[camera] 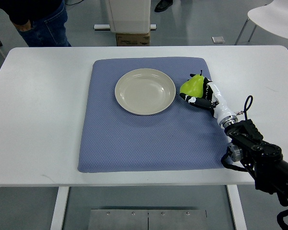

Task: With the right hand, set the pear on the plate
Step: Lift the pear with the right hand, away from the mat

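A green pear (192, 86) lies on the blue mat (149, 139) just right of the beige plate (145, 91), which holds nothing. My right hand (201, 96) comes in from the lower right and has its fingers curled around the pear's right and lower side. The pear's stem points up and away. I cannot tell whether the pear still rests on the mat. The left arm does not show.
The mat lies on a white table (38, 120). A person in dark trousers (43, 24) stands beyond the far left edge. A white chair (273, 17) is at the top right, and a machine base (132, 19) beyond the far edge.
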`<state>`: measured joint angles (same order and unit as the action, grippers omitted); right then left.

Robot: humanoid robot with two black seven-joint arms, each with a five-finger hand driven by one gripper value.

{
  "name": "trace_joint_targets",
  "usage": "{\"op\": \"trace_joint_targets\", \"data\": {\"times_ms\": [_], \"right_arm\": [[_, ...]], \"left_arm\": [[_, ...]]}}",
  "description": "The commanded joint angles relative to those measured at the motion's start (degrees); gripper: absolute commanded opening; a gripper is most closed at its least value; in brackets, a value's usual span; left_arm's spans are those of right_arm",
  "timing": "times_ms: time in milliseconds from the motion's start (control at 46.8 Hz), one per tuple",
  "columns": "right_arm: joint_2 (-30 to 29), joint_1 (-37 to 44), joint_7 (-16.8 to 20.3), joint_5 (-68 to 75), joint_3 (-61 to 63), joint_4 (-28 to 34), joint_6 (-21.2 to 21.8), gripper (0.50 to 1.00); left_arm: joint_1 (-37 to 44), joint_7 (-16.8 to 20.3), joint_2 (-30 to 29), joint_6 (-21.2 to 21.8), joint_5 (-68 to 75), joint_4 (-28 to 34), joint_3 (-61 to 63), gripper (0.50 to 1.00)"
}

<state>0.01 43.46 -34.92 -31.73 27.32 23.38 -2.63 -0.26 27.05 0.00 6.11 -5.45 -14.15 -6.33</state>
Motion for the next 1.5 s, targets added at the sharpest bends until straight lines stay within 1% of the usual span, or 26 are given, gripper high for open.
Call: {"op": "trace_joint_targets", "data": {"times_ms": [0,385,812,1261,1475], "right_arm": [[0.0,0.5,-0.1,0.0,0.0,0.1,0.0,0.500],[0.0,3.7,-0.1,0.3,2.1,0.3,-0.1,0.500],[0.0,9.5,3.7,0.3,2.1,1.2,0.1,0.500],[0.0,12.2,7.6,0.3,1.7,5.5,0.7,0.500],[0.0,12.9,8.2,0.3,0.6,6.0,1.7,0.500]], "left_arm": [[0.0,0.0,0.0,0.0,0.0,0.0,0.0,1.000],[0.0,0.0,0.0,0.0,-0.1,0.0,0.0,1.000],[0.0,0.0,0.0,0.0,0.0,0.0,0.0,1.000],[0.0,0.0,0.0,0.0,0.0,0.0,0.0,1.000],[0.0,0.0,0.0,0.0,0.0,0.0,0.0,1.000]]}}
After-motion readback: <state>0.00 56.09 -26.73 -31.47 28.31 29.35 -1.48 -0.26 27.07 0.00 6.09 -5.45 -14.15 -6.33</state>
